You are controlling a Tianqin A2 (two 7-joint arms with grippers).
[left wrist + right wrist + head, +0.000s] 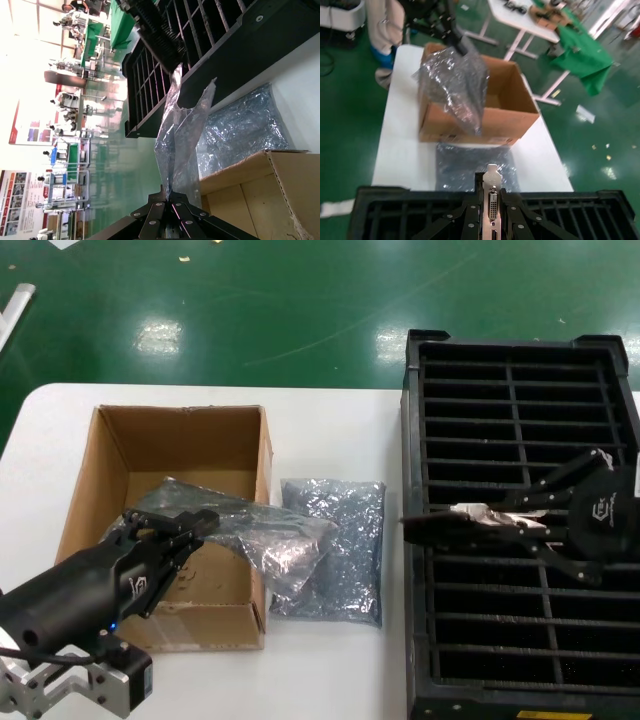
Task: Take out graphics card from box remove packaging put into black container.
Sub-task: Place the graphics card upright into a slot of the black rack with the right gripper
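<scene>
The left end effector [190, 530] hangs over the box [110, 455], closed on one end of an empty bag [270, 530] (crinkled, silver-grey) that drapes across the box's right wall. A second bag [335, 550] lies flat on the table [330, 660] between the box and the crate [415, 490]. The right end effector [490, 520] is above the middle of the crate, pinched on the card [440, 525], whose dark board reaches out over the crate's left rim. In the right wrist view the card's metal bracket [491, 197] sticks out between the fingers, above the crate's wall
</scene>
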